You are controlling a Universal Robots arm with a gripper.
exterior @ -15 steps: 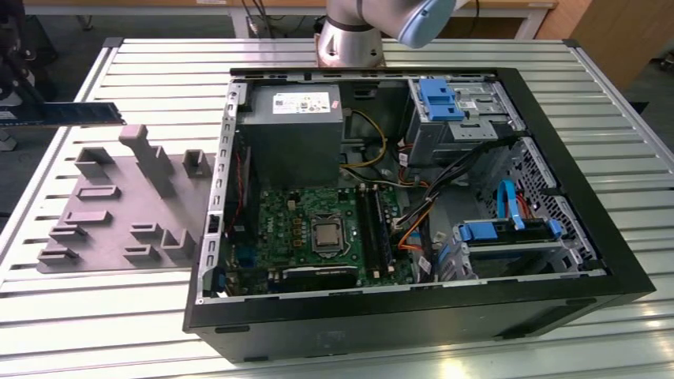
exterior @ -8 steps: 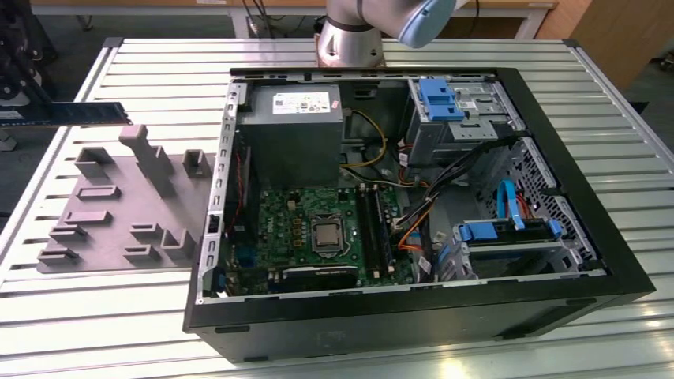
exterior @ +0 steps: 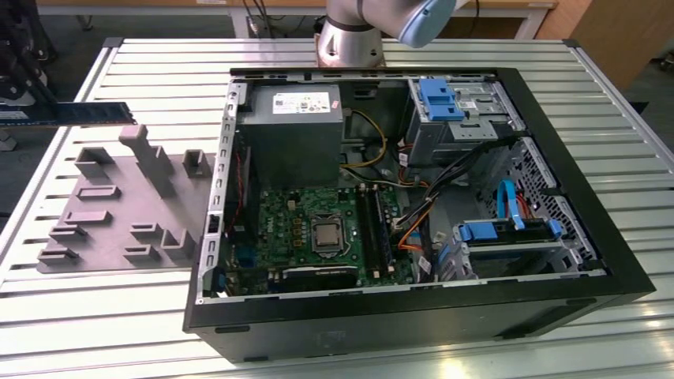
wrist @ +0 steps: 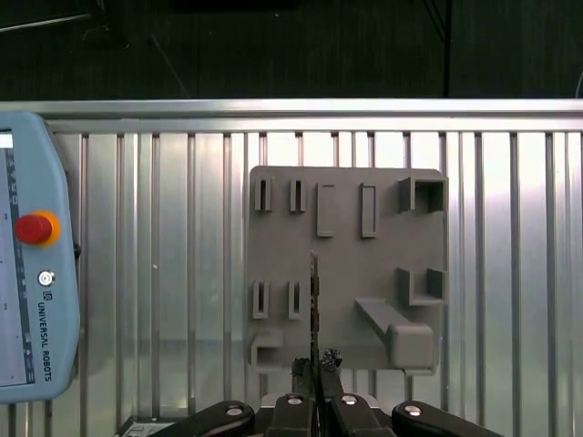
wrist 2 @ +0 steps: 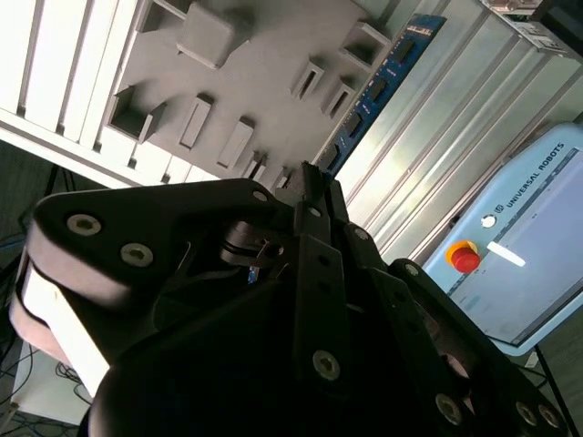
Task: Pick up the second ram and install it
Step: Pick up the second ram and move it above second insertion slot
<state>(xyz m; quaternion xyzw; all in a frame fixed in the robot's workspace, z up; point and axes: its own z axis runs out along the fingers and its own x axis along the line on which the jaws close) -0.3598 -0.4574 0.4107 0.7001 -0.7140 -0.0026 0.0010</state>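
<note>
The second ram, a thin blue-green board with black chips, hangs in the air above the table at the exterior view's far left, over the back of the grey holder plate. My gripper is shut on its middle. In the first wrist view the ram shows edge-on, sticking out from between the fingers above the holder plate. In the second wrist view the ram runs out from the gripper with its chip side showing.
An open black computer case lies on the slatted metal table, to the exterior view's right of the plate. Inside are the green motherboard with long black slots, cables and blue drive brackets. A teach pendant lies beside the plate.
</note>
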